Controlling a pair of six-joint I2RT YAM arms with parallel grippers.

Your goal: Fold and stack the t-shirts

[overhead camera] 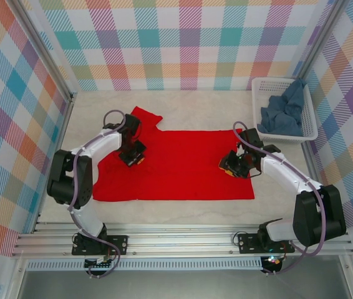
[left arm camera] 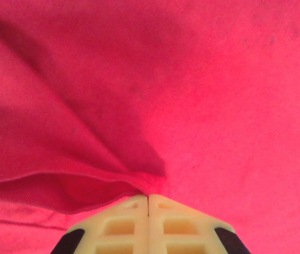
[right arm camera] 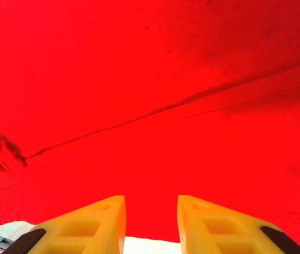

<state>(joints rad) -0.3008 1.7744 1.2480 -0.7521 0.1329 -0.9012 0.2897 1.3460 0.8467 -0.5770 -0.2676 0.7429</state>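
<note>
Though tight on the red t-shirt [left arm camera: 192,95], left gripper [left arm camera: 148,201] — base cut off.

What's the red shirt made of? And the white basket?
The red shirt looks like soft, matte knit cloth, maybe cotton, because it wrinkles and folds. The white basket looks like hard, smooth plastic, because its walls are a stiff lattice of holes.
</note>
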